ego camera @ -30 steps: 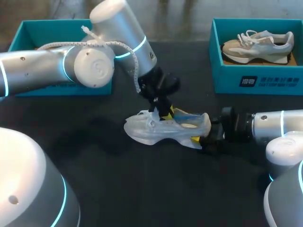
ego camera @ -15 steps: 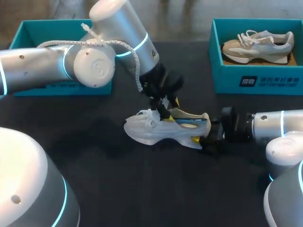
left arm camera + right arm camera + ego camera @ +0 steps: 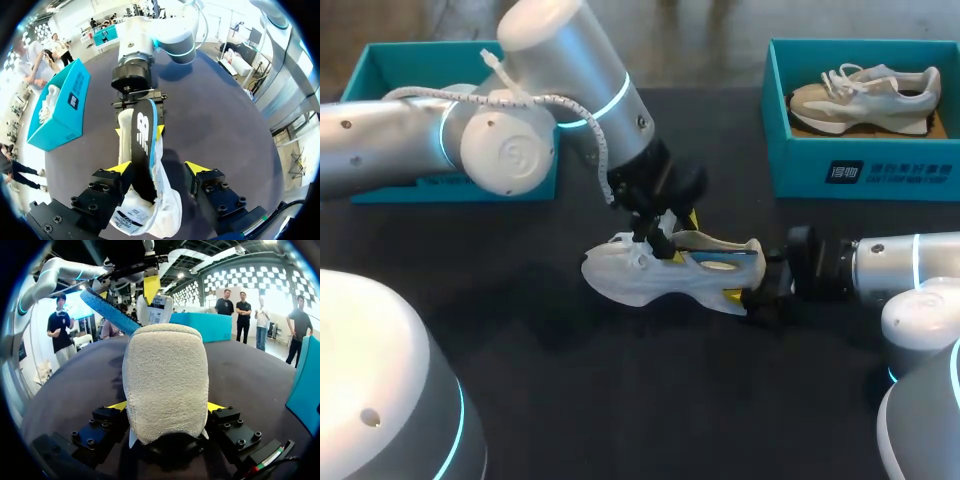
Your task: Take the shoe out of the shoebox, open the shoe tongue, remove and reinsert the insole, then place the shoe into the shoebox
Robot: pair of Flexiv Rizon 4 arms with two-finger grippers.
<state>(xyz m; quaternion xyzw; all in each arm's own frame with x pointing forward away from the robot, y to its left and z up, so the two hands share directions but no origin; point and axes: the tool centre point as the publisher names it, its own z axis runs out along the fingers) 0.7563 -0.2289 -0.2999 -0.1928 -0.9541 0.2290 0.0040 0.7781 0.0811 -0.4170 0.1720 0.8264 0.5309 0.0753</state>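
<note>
Centre frame: white shoe on table. Right gripper clamps its heel. Left gripper spread wide astride raised insole, apparently touching one finger only.

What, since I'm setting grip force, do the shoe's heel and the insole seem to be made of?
On the shoe, the heel looks like off-white suede or brushed fabric: matte, with a fine nappy grain. The insole is probably foam under a smooth black cloth face, edged in blue; it is thin and curves as it stands up out of the shoe.
</note>
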